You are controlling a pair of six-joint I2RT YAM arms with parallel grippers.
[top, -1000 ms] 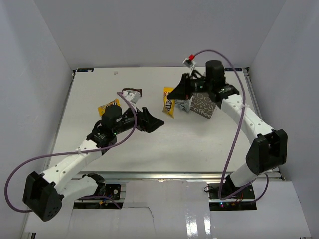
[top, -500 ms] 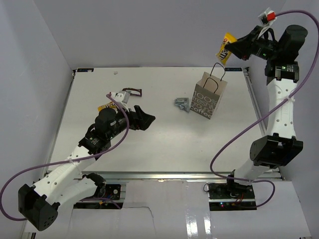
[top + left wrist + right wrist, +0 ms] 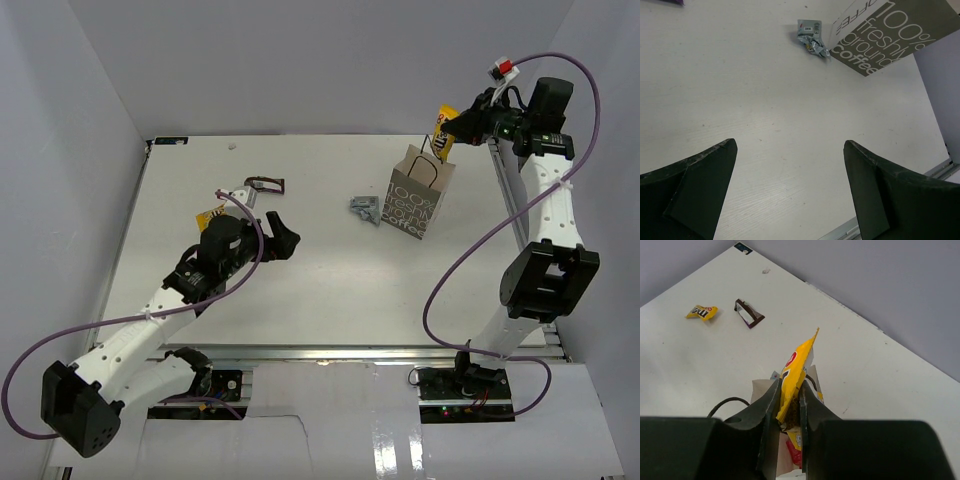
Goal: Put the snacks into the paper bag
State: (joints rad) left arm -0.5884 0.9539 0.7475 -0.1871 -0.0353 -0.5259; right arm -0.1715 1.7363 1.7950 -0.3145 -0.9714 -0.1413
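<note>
The grey-brown paper bag (image 3: 420,198) stands upright at the back right of the table. My right gripper (image 3: 458,128) is shut on a yellow snack packet (image 3: 443,130) and holds it just above the bag's open top. In the right wrist view the packet (image 3: 796,371) sticks up between the fingers, with the bag's mouth (image 3: 761,388) below and a red packet (image 3: 798,450) inside. A silver packet (image 3: 365,210) lies left of the bag. My left gripper (image 3: 287,238) is open and empty over the table's middle; it sees the silver packet (image 3: 812,38) and bag (image 3: 890,31) ahead.
A small yellow packet and a dark brown packet (image 3: 265,184) lie at the left behind my left arm. The yellow (image 3: 701,312) and brown (image 3: 749,314) ones show in the right wrist view. White walls enclose the table.
My right arm has moved up and to the back right, bringing the yellow packet over the bag's mouth. My left gripper has drawn back slightly.
</note>
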